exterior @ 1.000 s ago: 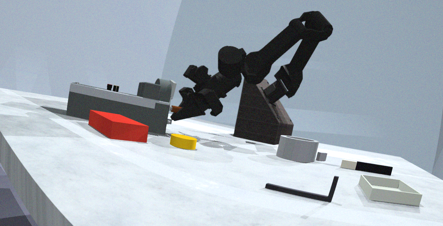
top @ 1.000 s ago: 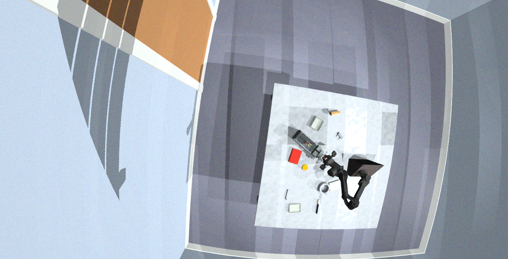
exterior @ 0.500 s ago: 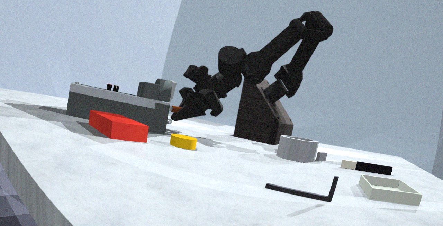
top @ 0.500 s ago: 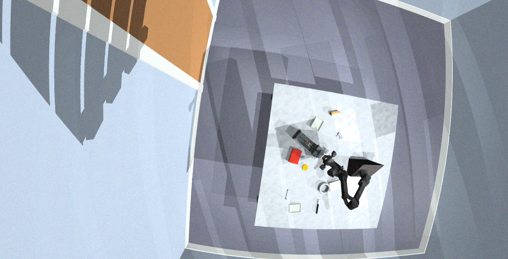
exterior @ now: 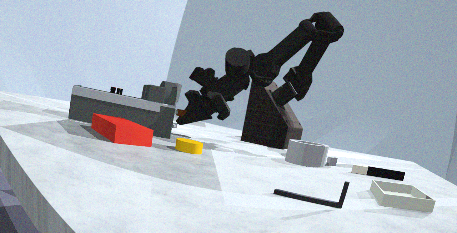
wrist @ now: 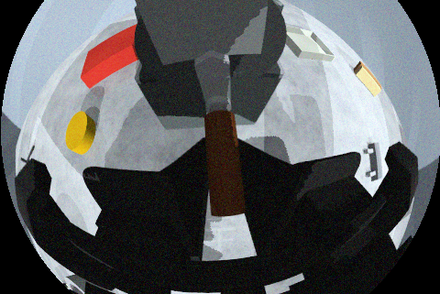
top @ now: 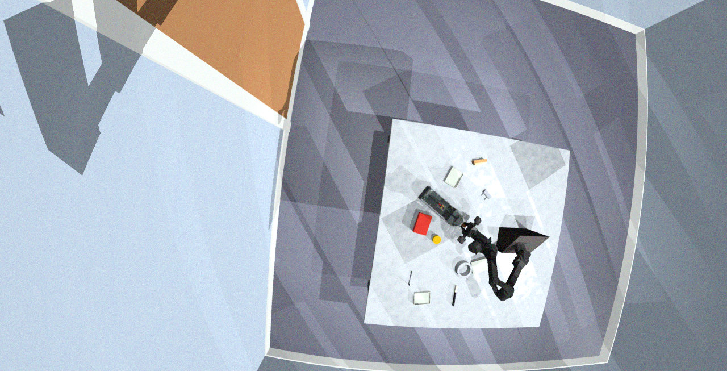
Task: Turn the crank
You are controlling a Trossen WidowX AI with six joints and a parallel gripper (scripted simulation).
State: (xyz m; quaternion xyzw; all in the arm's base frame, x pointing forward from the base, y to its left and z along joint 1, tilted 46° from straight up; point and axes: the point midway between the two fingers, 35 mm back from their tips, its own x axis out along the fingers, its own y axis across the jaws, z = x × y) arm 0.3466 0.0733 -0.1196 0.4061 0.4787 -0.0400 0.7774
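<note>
Wrist view looks down the black gripper (top: 463, 225) (exterior: 183, 116) (wrist: 219, 143), its 2 fingers closed on the brown cylindrical handle (exterior: 181, 112) (wrist: 224, 166) of the crank. The handle joins a grey angular crank arm (wrist: 214, 76) at the end of the long, dark grey, box-shaped machine (top: 431, 197) (exterior: 121, 110) (wrist: 167, 94). From the top, a small red pointer (top: 440, 205) shows about midway along the machine; the 2 brass marks are too small to tell, so whether it is level with them cannot be told.

On the pale marbled table (top: 538, 211) (exterior: 127, 180) (wrist: 142, 147), a red rectangular block (top: 422, 223) (exterior: 127, 131) (wrist: 110, 58) lies just beside the machine, with a yellow round disc (top: 436, 239) (exterior: 189, 146) (wrist: 79, 133) near it. In the exterior view, a grey, open-topped round cup (exterior: 298, 155) stands nearer the arm's dark wedge-shaped base (exterior: 265, 119), while a black L-shaped rod (exterior: 306, 198) and a cream shallow tray (exterior: 405, 203) lie farther forward.
</note>
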